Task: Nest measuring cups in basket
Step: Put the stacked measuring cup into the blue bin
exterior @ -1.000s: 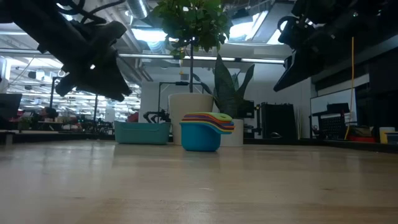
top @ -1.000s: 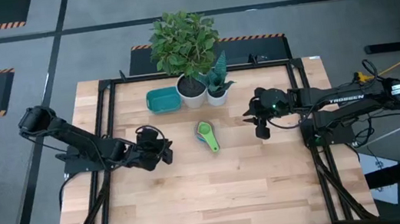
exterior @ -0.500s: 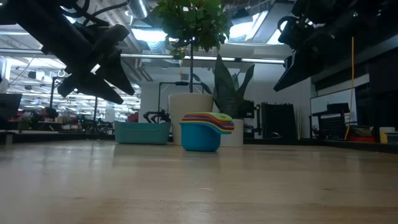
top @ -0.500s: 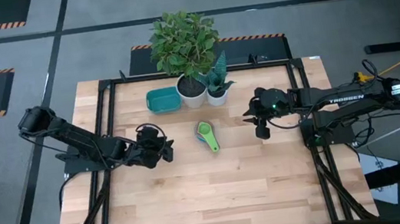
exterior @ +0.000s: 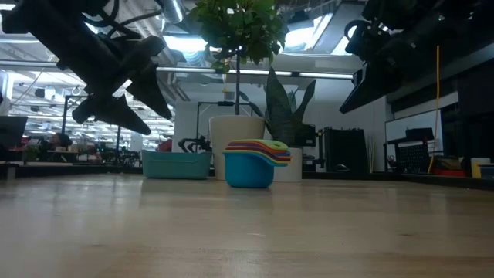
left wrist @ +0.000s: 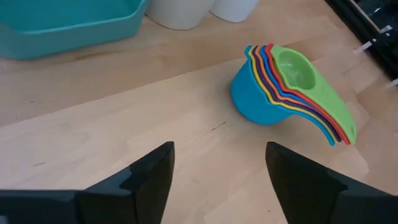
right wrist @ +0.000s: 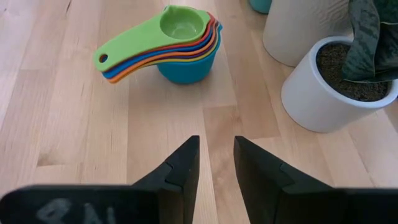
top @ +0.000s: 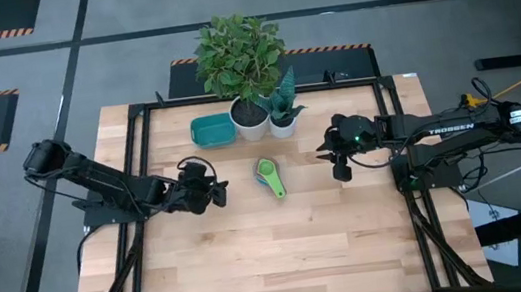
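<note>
The measuring cups [top: 271,178] stand nested in one stack on the table's middle, green cup on top and a blue cup [left wrist: 255,93] at the bottom resting on the wood. Their handles [right wrist: 124,59] fan out toward the near right. The teal basket [top: 211,129] sits at the far side, left of the white pots, with nothing showing in it. My left gripper [left wrist: 217,155] hovers open above the table, left of the stack. My right gripper [right wrist: 216,146] hovers to the right of the stack with a narrow gap between its fingers. Neither holds anything.
Two white plant pots [top: 249,115] [top: 283,123] stand at the far side, just right of the basket and behind the stack. A black frame [top: 142,162] runs along the table's left, right and far edges. Bare wood lies near the front edge [top: 285,254].
My left gripper has opened its fingers step by step while staying where it was above the table. The cups, the basket and my right arm have kept still.
</note>
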